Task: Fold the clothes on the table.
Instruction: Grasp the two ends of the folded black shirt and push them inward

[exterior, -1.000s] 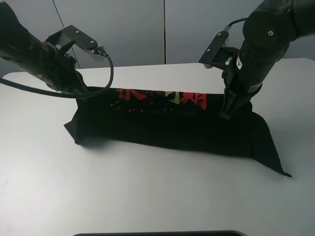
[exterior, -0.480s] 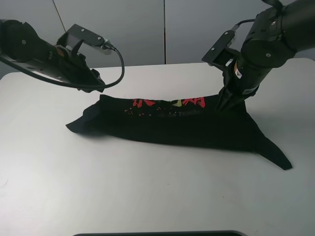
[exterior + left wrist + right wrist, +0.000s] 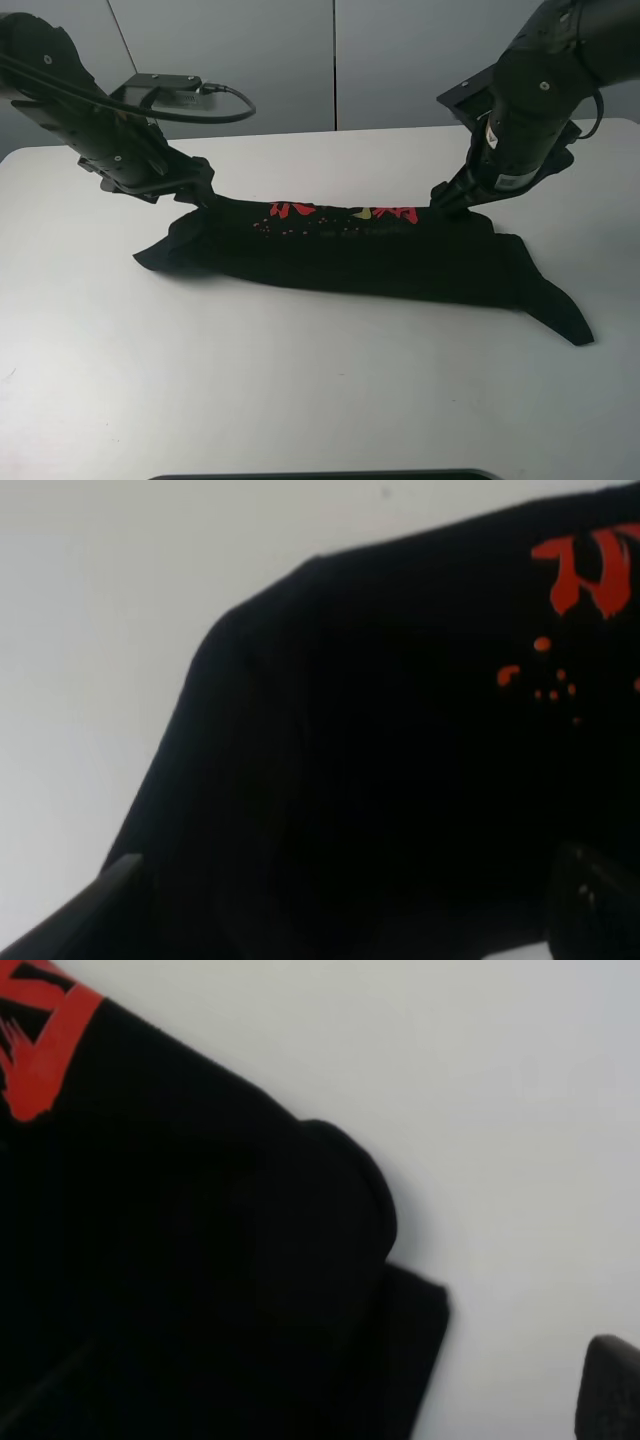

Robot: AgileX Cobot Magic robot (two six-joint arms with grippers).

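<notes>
Left gripper (image 3: 197,186) and right gripper (image 3: 450,196) both have jaws spread wide, gripping nothing, right at the back edge of the black T-shirt (image 3: 380,265). It's lying as a long rumpled band across the white table (image 3: 300,390), with red print along the top.

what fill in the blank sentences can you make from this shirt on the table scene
1. The T-shirt lying on the table is ___ in colour.
2. The table top is plain ___.
3. The large characters printed on the T-shirt are mostly ___.

Missing words: black; white; red.
</notes>
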